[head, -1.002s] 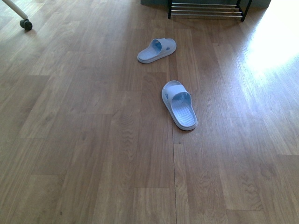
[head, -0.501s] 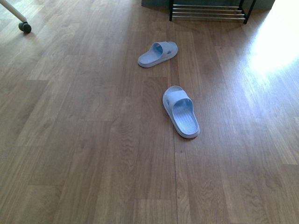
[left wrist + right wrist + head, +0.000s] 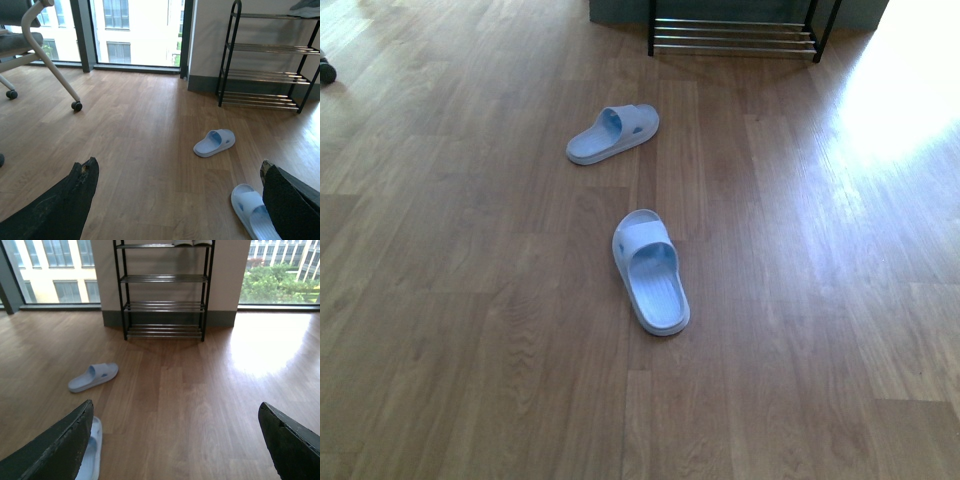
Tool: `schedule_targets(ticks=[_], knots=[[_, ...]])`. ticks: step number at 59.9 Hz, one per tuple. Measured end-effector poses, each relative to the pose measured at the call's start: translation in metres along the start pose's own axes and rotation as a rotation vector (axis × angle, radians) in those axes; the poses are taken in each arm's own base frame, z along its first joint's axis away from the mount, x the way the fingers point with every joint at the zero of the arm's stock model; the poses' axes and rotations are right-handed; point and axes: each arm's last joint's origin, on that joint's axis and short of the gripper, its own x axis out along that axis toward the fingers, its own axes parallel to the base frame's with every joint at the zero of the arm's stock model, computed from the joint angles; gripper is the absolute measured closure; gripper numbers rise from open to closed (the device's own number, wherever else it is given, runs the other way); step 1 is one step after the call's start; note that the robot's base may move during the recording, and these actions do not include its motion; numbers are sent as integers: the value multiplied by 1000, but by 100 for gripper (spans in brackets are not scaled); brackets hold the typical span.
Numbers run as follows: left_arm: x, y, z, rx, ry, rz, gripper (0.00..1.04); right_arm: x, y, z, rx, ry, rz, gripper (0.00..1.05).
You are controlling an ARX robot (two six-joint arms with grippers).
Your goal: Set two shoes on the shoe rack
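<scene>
Plainly, both pale blue slides lie on the wooden floor (image 3: 470, 330), neither on the shoe rack (image 3: 733, 40). In the front view the near slide (image 3: 650, 272) sits sole-down close to the middle of the picture, with its toe toward 11 o'clock and its heel toward 5. The far slide (image 3: 612, 134) lies well apart from it at about 11 o'clock, turned crosswise with its toe toward 2 o'clock. The rack stands against the wall at roughly 1 o'clock, beyond both slides, and its lowest chrome bars are bare. A bright patch of sunlight (image 3: 905, 85) falls on the floor at 2 o'clock.

The left hand (image 3: 177, 165) is spread wide and holds nothing; the near slide shows beside one of its dark fingers (image 3: 292, 205). The right hand (image 3: 175, 407) is likewise wide apart and empty. Its camera shows the rack's four tiers — something pale rests on the top one, cut off by the frame. A chair (image 3: 45, 55) on casters stands off to the robot's left, near the windows (image 3: 135, 30).
</scene>
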Motion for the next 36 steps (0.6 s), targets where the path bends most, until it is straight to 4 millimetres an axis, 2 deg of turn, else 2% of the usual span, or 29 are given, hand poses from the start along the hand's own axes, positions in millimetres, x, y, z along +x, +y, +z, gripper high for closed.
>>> schedule_targets(ticks=[36], knots=[[0, 0, 0, 0, 0, 0, 9, 0, 0, 0, 0, 0, -1, 9]])
